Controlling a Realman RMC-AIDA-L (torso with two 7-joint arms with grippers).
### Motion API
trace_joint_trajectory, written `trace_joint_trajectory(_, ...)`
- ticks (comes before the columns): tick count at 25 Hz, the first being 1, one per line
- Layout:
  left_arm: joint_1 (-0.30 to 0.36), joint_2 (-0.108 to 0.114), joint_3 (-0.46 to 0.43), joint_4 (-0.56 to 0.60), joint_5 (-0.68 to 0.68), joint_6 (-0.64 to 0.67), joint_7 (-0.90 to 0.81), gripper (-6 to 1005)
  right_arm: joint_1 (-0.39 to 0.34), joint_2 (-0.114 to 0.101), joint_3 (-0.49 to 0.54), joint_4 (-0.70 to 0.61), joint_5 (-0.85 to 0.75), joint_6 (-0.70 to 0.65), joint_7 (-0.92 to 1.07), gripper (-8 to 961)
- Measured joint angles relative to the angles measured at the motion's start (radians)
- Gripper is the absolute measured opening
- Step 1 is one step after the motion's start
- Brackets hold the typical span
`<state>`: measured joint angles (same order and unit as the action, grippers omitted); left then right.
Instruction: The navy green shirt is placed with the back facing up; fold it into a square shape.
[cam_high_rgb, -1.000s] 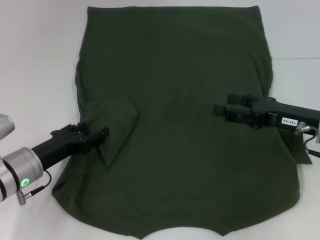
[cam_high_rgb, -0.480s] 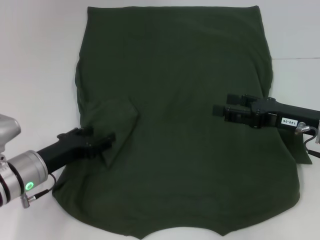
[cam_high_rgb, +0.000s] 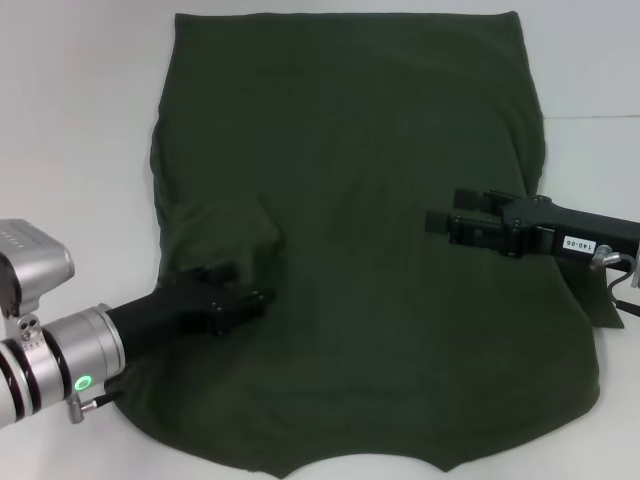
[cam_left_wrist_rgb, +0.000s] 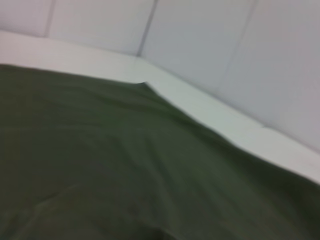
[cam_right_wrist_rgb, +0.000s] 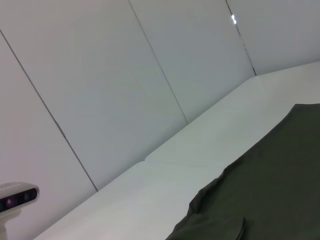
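Two grippers sit over the shirt, spread across a white table. Since a second ago, the left gripper has slid toward 3 o'clock, dragging the folded sleeve inward, apparently clamped on it. Right gripper unmoved at 3 o'clock, jaws parted. Pale wall panels behind.

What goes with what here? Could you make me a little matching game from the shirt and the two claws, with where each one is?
Things:
1. shirt
2. left gripper
3. right gripper

Places:
A. over the shirt's right half, fingers pointing toward the middle
B. spread flat on the white table
C. at the folded-in sleeve on the shirt's left side

Pairs: 1-B, 2-C, 3-A
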<state>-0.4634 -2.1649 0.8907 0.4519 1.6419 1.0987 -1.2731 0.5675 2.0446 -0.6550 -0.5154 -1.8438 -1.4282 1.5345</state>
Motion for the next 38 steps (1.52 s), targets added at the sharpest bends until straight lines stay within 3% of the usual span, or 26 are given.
trace_joint_trajectory(14, 0.018, 0.002, -0.006, 0.055, 0.032, 0.233, -0.001, 766, -0.002, -0.007, 0.005, -0.002, -0.002, 0.000, 0.027, 890)
trace_joint_trajectory(19, 0.020, 0.002, 0.009, 0.079, 0.041, 0.297, 0.009, 766, -0.016, -0.044, 0.004, -0.004, -0.020, 0.005, 0.177, 890)
trace_joint_trajectory(20, 0.020, 0.002, 0.017, 0.083, 0.047, 0.305, 0.014, 765, -0.034, -0.063, 0.010, -0.016, -0.025, 0.005, 0.253, 890)
trace_joint_trajectory(27, 0.015, 0.002, 0.031, 0.091, 0.091, 0.370, 0.097, 765, -0.114, -0.087, 0.032, -0.125, -0.050, 0.042, 0.488, 890)
trace_joint_trajectory(33, 0.019, -0.001, 0.052, 0.081, 0.092, 0.377, 0.167, 765, -0.159, -0.130, 0.063, -0.145, -0.117, 0.090, 0.663, 890)
trace_joint_trajectory(38, 0.022, -0.002, 0.054, 0.062, 0.092, 0.370, 0.213, 766, -0.161, -0.136, 0.109, -0.139, -0.190, 0.099, 0.726, 888)
